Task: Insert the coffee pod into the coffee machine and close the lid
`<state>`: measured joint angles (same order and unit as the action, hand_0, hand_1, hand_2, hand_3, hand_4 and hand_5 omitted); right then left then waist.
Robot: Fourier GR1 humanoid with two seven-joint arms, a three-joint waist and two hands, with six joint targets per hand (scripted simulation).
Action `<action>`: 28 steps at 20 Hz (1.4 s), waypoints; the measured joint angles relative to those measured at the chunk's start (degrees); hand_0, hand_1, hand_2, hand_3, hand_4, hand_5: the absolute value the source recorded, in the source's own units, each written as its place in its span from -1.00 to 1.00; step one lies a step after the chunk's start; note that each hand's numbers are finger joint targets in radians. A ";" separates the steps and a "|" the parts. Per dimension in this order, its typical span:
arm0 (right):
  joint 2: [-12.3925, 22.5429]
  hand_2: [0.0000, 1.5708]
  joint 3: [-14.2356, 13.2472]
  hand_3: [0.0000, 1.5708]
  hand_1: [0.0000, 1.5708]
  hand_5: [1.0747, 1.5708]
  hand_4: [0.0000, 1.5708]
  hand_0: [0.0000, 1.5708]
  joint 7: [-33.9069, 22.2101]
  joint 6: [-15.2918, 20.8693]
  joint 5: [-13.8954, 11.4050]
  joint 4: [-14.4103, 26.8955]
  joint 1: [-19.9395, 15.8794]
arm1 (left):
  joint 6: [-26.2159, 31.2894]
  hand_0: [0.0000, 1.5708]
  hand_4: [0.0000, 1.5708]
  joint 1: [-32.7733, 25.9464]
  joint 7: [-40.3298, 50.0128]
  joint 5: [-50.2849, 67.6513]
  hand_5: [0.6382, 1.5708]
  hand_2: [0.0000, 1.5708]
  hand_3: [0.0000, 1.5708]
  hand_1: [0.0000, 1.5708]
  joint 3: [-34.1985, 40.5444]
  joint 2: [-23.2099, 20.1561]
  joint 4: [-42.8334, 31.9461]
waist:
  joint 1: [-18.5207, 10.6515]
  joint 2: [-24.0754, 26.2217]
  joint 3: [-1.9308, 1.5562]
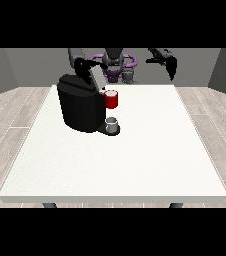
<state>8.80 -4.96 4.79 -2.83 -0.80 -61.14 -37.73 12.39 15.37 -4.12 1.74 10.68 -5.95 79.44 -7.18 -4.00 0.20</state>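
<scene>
Front view. A boxy black coffee machine [80, 107] stands in the upper left of the white counter [135, 160], its lid [95, 76] raised. A red thing at the machine [111, 99] sits above a small grey cup-shaped thing [112, 123] on the base; whether that is the pod cannot be told. The hand at the view's left [81, 65] is partly hidden behind the lid, its fingers indistinct. The hand at the view's right [171, 66] hangs in the air, fingers straight and released.

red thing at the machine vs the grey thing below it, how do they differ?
Colour: the red thing at the machine is red; the grey thing is grey.
Height: the red thing sits up at the coffee machine's head; the grey thing sits low on its base, near the table.
Size: the red thing looks somewhat larger.
Shared: both are small, roundish and at the machine's front, one above the other.
</scene>
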 measured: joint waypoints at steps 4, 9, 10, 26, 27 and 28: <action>-0.40 -1.00 0.34 -1.00 -1.00 1.00 -0.77 -1.00 -1.13 0.26 -0.46 0.78 -0.89 | -0.34 -1.00 -1.00 0.14 0.54 0.38 1.00 -1.00 -1.00 -1.00 0.26 -0.59 -0.67 | 0.38 0.41 -0.15; -1.22 -1.00 0.90 -1.00 -1.00 1.00 -1.00 -1.00 -4.21 1.88 -1.25 0.97 -2.99 | -0.77 -1.00 -0.80 0.18 -0.12 0.40 1.00 -1.00 -1.00 -1.00 0.42 -0.81 -2.06 | 0.44 0.26 -0.39; -1.15 -1.00 1.02 -1.00 -1.00 1.00 -0.92 -1.00 -4.63 1.96 -1.43 1.00 -3.29 | -0.76 -1.00 -0.76 0.64 0.21 0.58 1.00 -1.00 -1.00 -1.00 0.65 -1.15 -2.19 | 0.47 0.21 -0.44; -2.17 -1.00 4.62 -1.00 -1.00 1.00 -0.77 -1.00 -6.10 1.54 -2.02 -3.62 -4.35 | -1.80 -1.00 -0.76 2.28 -2.28 -0.69 1.00 -1.00 -1.00 -1.00 -1.68 0.55 -2.50 | -1.12 -0.57 -0.58; -3.24 -1.00 5.75 -1.00 -1.00 1.00 -0.67 -1.00 -4.57 1.52 -2.50 -4.29 -3.41 | -1.60 -1.00 -0.79 1.69 -3.10 -0.58 1.00 -1.00 -1.00 -1.00 -1.46 0.38 -2.69 | -0.88 -0.09 -0.48; -4.05 -1.00 6.77 -1.00 -1.00 1.00 -0.55 -1.00 -3.23 0.95 -2.65 -4.79 -2.11 | -1.81 -1.00 -0.82 0.89 -3.26 -0.69 1.00 -1.00 -1.00 -1.00 -1.48 0.50 -2.64 | -0.57 0.80 -0.42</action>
<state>4.75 1.81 1.56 -1.89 -3.45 -65.93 -39.85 10.58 16.26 -7.38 1.05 9.19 -5.45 76.80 -7.76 -3.20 -0.22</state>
